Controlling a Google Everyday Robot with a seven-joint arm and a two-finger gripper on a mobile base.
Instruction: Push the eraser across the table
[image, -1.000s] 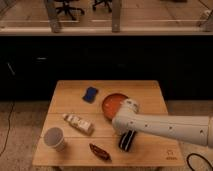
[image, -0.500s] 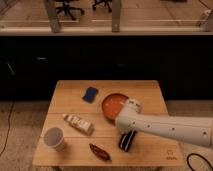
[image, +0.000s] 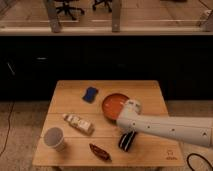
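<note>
**Gripper (image: 127, 133) at the eraser (image: 126, 142), on the near side of the orange plate (image: 113, 103)**

The eraser is lying on the table (image: 150, 92) just on the camera side of the plate, standing apart from its rim. The gripper is hanging at the eraser's top end, under the white arm (image: 170, 127) that is crossing the plate's right rim. Whether it is open or closed cannot be told. A blue pad (image: 90, 94) is sitting just left of the plate, and a red-brown wrapper (image: 99, 151) is lying nearer the camera, to the plate's left.

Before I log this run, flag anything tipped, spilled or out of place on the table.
Only the pale bottle-like item lies on its side, left of the bowl. No spill shows. The gripper is down at the eraser.
</note>
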